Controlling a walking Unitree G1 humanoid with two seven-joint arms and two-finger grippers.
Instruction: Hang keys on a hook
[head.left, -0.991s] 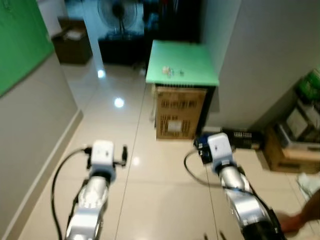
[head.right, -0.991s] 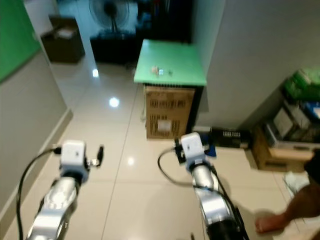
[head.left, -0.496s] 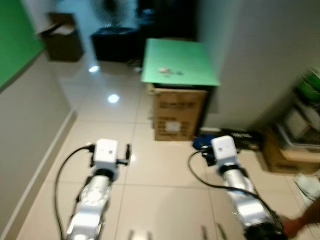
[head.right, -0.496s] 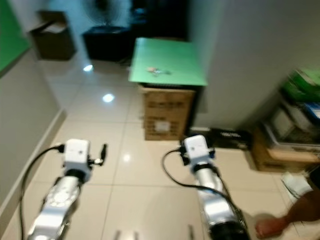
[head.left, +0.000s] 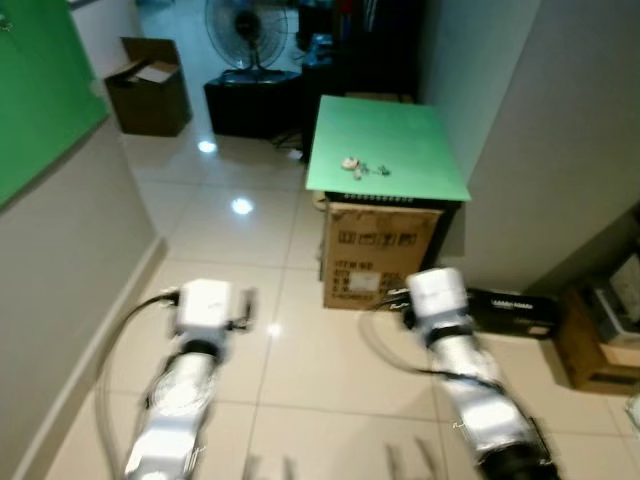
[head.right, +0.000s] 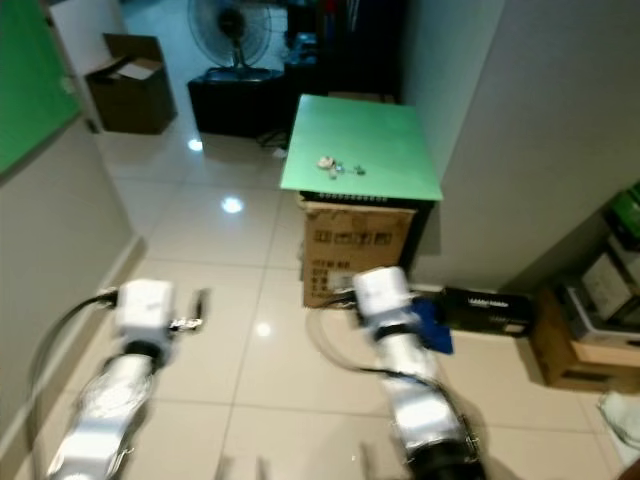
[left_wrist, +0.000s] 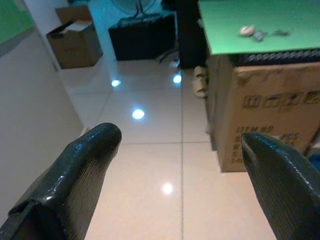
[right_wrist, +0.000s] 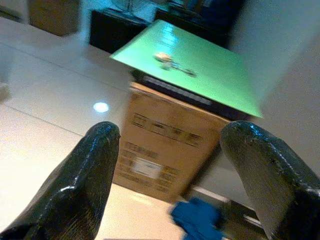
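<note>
Nothing done yet: keys (head.left: 362, 166) lie near the green table's (head.left: 400, 125) front edge, left gripper (left_wrist: 182, 165) and right gripper (right_wrist: 167, 165) both spread, empty, well short

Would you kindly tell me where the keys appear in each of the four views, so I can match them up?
Left eye view: keys on the green tabletop, upper centre.
Right eye view: keys on the same top, upper centre.
Left wrist view: keys near the upper right.
Right wrist view: keys near the top centre.
Shared landmark: the cardboard box under the green tabletop.
</note>
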